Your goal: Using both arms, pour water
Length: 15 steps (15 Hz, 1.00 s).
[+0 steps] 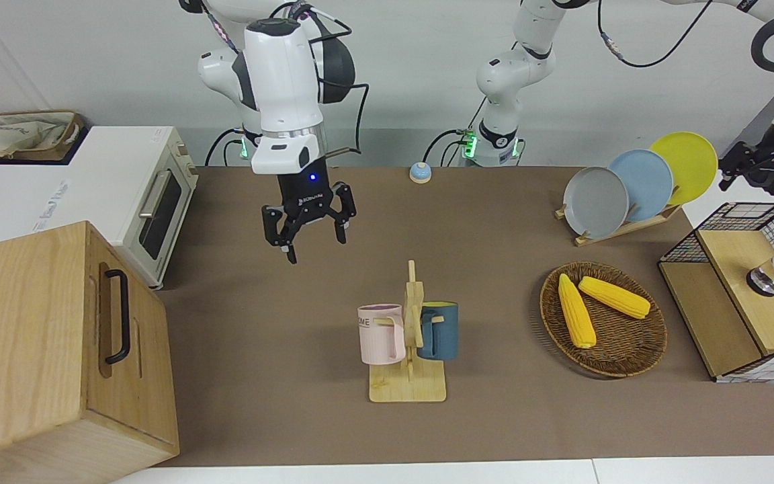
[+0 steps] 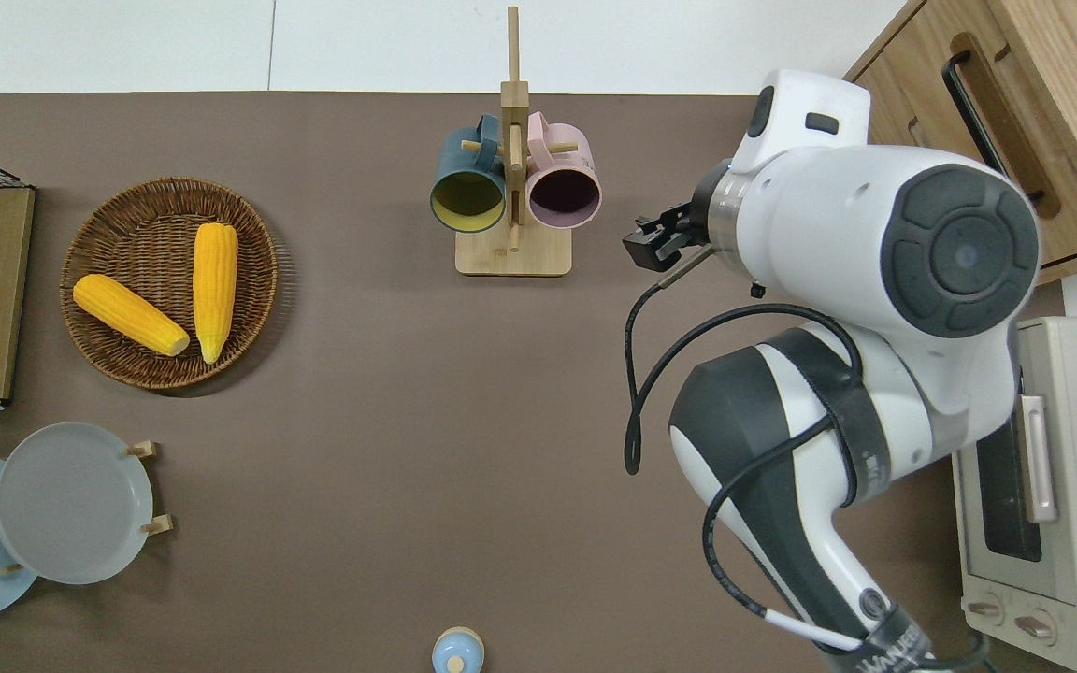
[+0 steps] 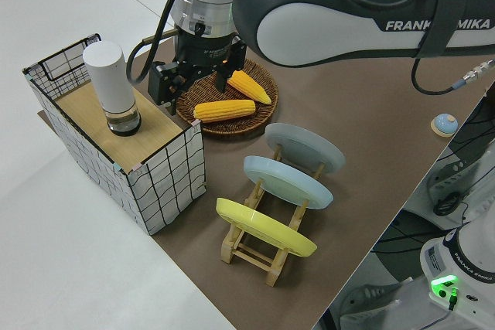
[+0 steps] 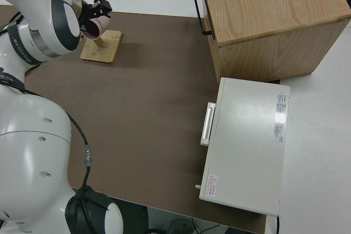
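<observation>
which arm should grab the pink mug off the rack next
Right, probably. Its pincer is open in the air beside the pink mug on the rack. The left pincer is at the other end, by the white bottle on the crate.

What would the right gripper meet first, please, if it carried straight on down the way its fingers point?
Probably only the bare brown table mat: the open right gripper points down beside the pink mug, apparently clear of it.

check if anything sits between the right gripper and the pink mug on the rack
Nothing visible does. The right gripper hangs open over bare table, toward the right arm's end from the pink mug, which hangs on the wooden rack. The blue mug hangs on the rack's opposite side.
</observation>
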Motion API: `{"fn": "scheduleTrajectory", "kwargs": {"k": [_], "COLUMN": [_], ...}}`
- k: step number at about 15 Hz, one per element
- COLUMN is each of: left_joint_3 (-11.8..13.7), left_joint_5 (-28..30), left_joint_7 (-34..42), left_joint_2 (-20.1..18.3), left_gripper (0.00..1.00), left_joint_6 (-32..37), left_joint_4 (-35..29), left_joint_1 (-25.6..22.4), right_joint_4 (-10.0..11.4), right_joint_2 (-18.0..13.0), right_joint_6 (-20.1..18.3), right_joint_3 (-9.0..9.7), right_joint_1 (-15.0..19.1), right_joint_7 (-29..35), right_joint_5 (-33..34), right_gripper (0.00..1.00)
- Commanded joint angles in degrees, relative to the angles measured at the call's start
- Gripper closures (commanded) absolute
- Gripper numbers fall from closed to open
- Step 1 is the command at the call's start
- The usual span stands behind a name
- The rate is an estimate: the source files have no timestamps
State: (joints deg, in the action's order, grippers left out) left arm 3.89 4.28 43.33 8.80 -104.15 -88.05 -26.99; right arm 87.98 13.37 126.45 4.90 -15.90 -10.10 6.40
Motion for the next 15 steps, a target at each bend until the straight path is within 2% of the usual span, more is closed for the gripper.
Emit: {"fn": "scheduleTrajectory", "kwargs": {"k": [1, 3, 8, 10, 12, 15], "left_joint_3": [-0.46, -0.55, -0.46, -0.55, -0.55, -0.55], "left_joint_5": [4.06, 4.59, 11.79, 15.82, 20.21, 25.94], "left_joint_7": [2.37, 2.46, 3.51, 3.77, 6.22, 10.18], "left_joint_2": [2.27, 2.63, 3.95, 4.21, 5.43, 6.67], "left_gripper": [0.01, 0.00, 0.00, 0.00, 0.00, 0.00], "left_joint_6": [-4.11, -7.54, -11.49, -15.80, -18.62, -22.31], "left_joint_4": [1.74, 1.74, 1.66, 1.22, 1.13, 0.87], "left_joint_1": [-3.41, -3.94, -4.38, -4.91, -4.91, -4.91], "right_joint_4": [-2.28, -4.83, -9.13, -11.07, -12.04, -14.85], "right_joint_2": [3.49, 5.78, 11.31, 13.69, 15.53, 18.61], "right_joint_6": [2.14, 2.31, 3.37, 4.07, 4.25, 5.12], "right_joint_3": [-0.25, -0.25, -0.07, -0.07, -0.07, -0.16], "right_joint_1": [-1.49, -2.37, -2.91, -2.91, -3.08, -3.96], "right_joint_7": [-2.20, -2.20, -4.38, -7.20, -7.30, -7.30], "right_joint_5": [2.38, 4.58, 7.14, 7.14, 7.31, 8.10], "right_gripper": [0.009, 0.009, 0.011, 0.013, 0.015, 0.017]}}
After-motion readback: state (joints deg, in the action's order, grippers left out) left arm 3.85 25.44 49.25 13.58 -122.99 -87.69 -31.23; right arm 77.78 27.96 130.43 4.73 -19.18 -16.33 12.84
